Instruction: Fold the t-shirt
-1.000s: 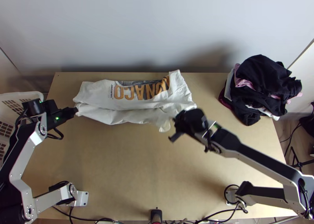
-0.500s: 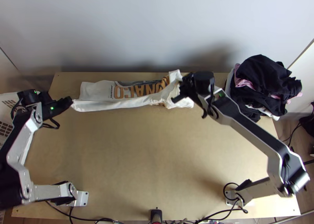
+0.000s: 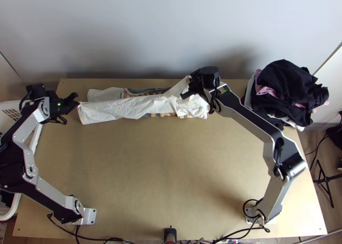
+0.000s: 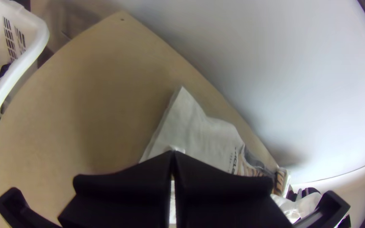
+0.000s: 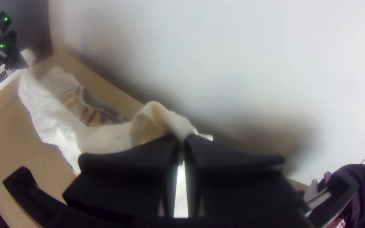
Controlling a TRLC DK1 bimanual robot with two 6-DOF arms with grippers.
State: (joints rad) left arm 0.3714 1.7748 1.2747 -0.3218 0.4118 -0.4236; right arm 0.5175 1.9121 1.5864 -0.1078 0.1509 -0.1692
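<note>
My left gripper [image 3: 77, 103] is shut on the near left corner of the white t-shirt [image 3: 124, 107], lifted at the table's far left. At the shirt's right end, my right gripper [image 3: 191, 89] is shut on raised cloth. Between them a long band of cloth hangs over the printed layer, covering most of the lettering. From the left wrist, the gripper [image 4: 172, 154] pinches cloth above the flat part of the t-shirt [image 4: 191, 131]. In the right wrist view, the gripper [image 5: 181, 138] holds a bunched fold of the t-shirt [image 5: 102, 137].
Dark, pink and white clothes [image 3: 286, 94] lie piled at the table's far right. A white basket [image 4: 30, 46] stands beyond the left edge. Behind the far edge rises a pale wall [image 3: 162, 30]. Bare wood [image 3: 162, 171] spreads in front of the shirt.
The right gripper went up the picture to the shirt's right end and kept hold of its cloth. The left gripper moved with its corner, and the near layer now lies across the print.
</note>
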